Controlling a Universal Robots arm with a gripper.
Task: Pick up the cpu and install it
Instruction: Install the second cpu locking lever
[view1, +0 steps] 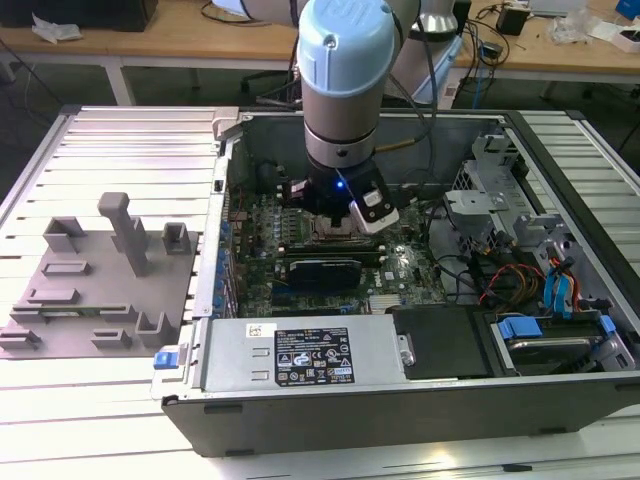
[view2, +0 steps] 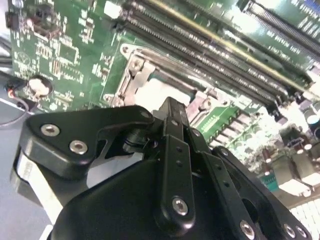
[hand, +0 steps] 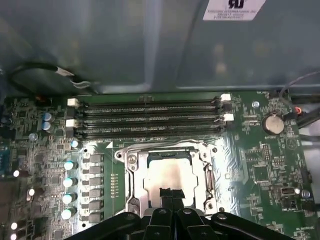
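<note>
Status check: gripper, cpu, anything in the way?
Gripper shut, low over socket. Cpu lying flat in socket, beneath fingertips. Nothing in the way.

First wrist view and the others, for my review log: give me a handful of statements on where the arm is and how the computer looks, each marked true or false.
1. The gripper is down inside the open computer case, over the socket on the green board. True.
2. A silvery chip lies inside the socket frame. True.
3. The memory slots beside the socket are filled with sticks. False: they look empty.
4. The gripper hovers over the grey fixture plate at the exterior view's left. False: it is inside the case, apart from the plate.
5. A round coin battery sits on the board. True.
</note>
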